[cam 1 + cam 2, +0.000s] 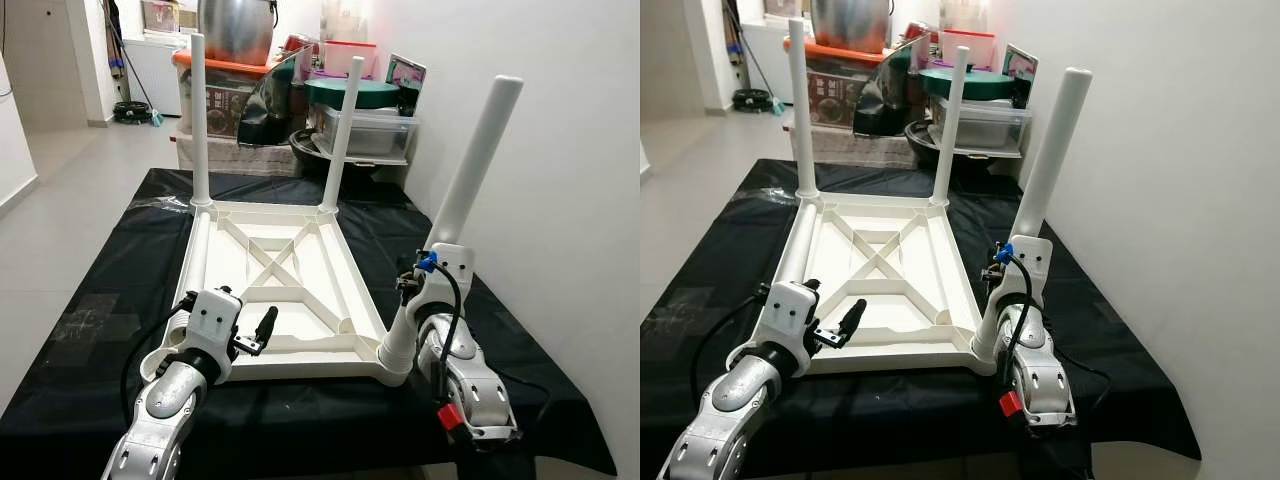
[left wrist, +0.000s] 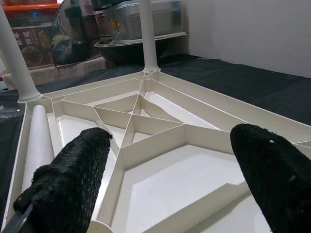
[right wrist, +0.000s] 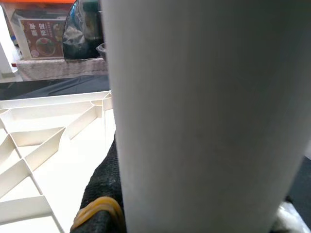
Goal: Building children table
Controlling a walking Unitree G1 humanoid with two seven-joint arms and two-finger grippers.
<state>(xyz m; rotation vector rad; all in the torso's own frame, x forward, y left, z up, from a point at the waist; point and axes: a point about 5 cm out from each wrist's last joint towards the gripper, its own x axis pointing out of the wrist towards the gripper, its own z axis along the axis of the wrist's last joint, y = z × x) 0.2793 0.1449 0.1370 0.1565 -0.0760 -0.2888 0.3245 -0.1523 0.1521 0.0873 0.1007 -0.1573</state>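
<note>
At the near right corner of the upturned white tabletop point(image 1: 290, 290), the right gripper point(image 1: 418, 285) clamps a leaning leg point(image 1: 470, 170), seemingly not yet seated. The left gripper point(image 1: 250, 335), fingers apart and empty, hovers over the near left corner, where a fourth leg point(image 1: 198, 262) lies loose along the left edge. Two far legs point(image 1: 198, 120) already stand upright.

Two upright legs point(image 1: 198, 120) bar the far end; the tilted leg point(image 1: 470, 170) blocks the near right; the tabletop point(image 1: 270, 290) centre lies open.

Home storeroom: stacked storage bins point(image 1: 365, 130)
</note>
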